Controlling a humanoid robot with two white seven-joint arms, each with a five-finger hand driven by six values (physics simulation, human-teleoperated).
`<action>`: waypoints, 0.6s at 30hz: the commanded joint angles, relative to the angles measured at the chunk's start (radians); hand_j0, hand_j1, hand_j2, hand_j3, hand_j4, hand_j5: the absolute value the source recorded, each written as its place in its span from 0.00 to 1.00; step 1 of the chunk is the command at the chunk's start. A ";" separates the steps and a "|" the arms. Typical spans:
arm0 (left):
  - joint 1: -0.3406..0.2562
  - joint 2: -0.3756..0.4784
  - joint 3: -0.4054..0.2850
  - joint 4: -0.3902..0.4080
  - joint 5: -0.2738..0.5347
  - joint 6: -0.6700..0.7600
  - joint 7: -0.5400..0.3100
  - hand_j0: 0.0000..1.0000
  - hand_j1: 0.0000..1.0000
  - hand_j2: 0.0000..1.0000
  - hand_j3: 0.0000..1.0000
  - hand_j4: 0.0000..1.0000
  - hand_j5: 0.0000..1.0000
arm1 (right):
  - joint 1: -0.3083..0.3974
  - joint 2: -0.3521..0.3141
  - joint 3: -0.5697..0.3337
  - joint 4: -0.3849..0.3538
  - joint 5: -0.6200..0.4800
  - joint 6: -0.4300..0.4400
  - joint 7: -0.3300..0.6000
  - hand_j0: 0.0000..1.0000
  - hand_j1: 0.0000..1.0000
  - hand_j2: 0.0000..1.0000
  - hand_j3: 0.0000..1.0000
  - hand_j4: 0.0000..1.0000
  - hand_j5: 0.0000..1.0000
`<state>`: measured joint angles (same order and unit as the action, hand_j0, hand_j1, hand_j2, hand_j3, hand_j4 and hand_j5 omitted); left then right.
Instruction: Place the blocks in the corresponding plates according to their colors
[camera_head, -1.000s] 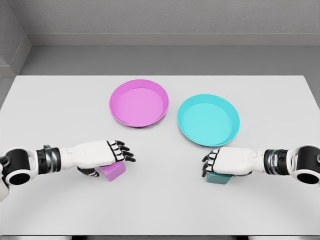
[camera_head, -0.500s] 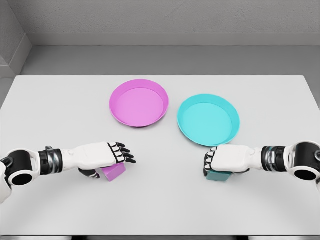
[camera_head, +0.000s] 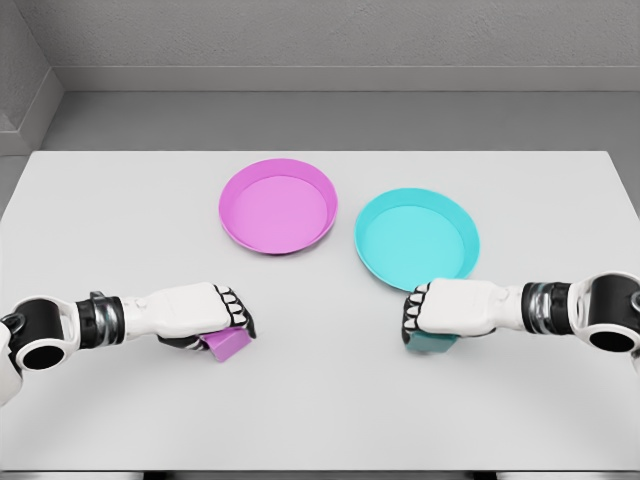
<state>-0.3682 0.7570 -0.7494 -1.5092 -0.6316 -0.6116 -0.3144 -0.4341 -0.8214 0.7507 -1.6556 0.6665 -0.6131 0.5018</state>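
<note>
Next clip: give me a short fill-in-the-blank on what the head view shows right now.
1. The left hand is closed on the ____ block.
2. The teal block sits under the ____ hand.
3. The pink plate lies to the ____ of the teal plate.

Missing words: pink; right; left

You see a pale grey tabletop (camera_head: 320, 400) carrying a magenta plate (camera_head: 277, 207) and a cyan plate (camera_head: 416, 240). The magenta block (camera_head: 229, 344) and teal block (camera_head: 432, 344) sit under white hands with black-jointed fingers.
</note>
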 joint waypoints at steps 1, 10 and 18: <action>-0.002 0.001 0.001 -0.002 0.009 0.001 -0.005 0.61 0.61 0.61 0.61 0.61 0.61 | 0.000 -0.001 -0.019 -0.001 -0.008 0.002 -0.002 0.64 0.64 0.64 0.64 0.64 0.64; -0.043 0.001 -0.001 -0.006 0.027 0.001 -0.005 0.62 0.62 0.62 0.62 0.62 0.62 | -0.026 -0.001 -0.024 0.004 -0.021 0.002 -0.002 0.64 0.64 0.64 0.64 0.64 0.64; -0.095 0.001 0.001 0.024 0.035 0.001 -0.005 0.62 0.62 0.62 0.62 0.62 0.62 | -0.083 0.002 -0.030 0.066 -0.031 0.002 -0.003 0.64 0.64 0.64 0.64 0.64 0.64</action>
<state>-0.4678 0.7577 -0.7492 -1.4934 -0.6040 -0.6123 -0.3195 -0.5200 -0.8189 0.7219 -1.6041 0.6436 -0.6131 0.5004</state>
